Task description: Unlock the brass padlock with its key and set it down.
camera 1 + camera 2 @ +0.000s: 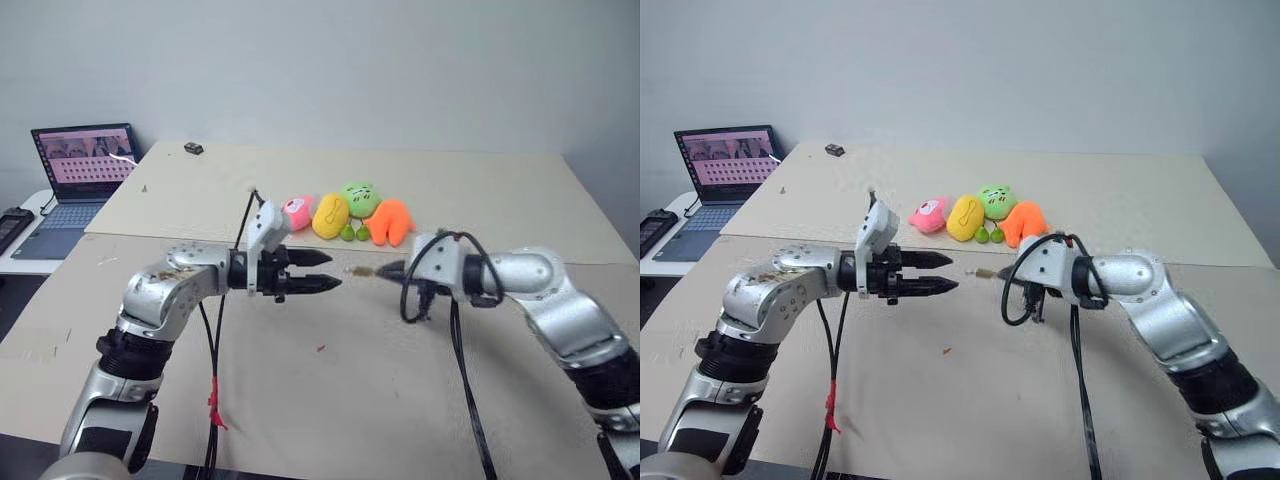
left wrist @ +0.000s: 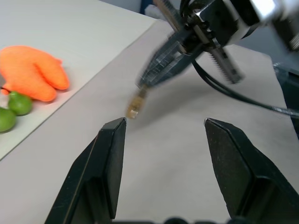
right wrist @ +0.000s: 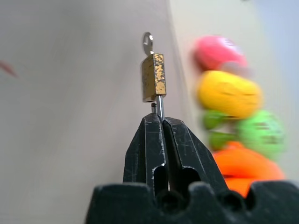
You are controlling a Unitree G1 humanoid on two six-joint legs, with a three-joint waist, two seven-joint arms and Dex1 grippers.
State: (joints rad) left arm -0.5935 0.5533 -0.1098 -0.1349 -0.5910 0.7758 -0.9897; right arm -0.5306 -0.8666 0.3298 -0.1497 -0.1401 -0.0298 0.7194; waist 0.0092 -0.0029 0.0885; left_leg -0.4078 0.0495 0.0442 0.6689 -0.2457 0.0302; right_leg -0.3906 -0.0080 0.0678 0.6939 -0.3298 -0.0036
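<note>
While the right gripper (image 3: 158,122) pinches the thin silver shackle of the brass padlock (image 3: 154,78), its two black fingers are pressed together with only that bit of metal between them, and you can see the lock's speckled golden body standing out past the fingertips in the centre of the right wrist view. A small silver key head (image 3: 148,43) sticks out from the far end of the body. In the left eye view you find the same padlock (image 1: 359,270) as a tiny brass speck near the middle of the frame, held above the table (image 1: 480,200) and not resting on it. The left gripper (image 1: 325,271) sits just left of centre, its fingers spread apart with nothing between them, its tips pointing toward the lock and close to it but not touching. In the left wrist view, you see the padlock (image 2: 135,105) beyond the gap between those open fingers. Just above centre in the frame lies a row of plush toys: pink (image 1: 297,211), yellow (image 1: 330,215), green (image 1: 358,198) and orange (image 1: 390,222). A laptop (image 1: 82,160) stands open at the upper left, and a small dark object (image 1: 194,148) lies near the far table edge.
</note>
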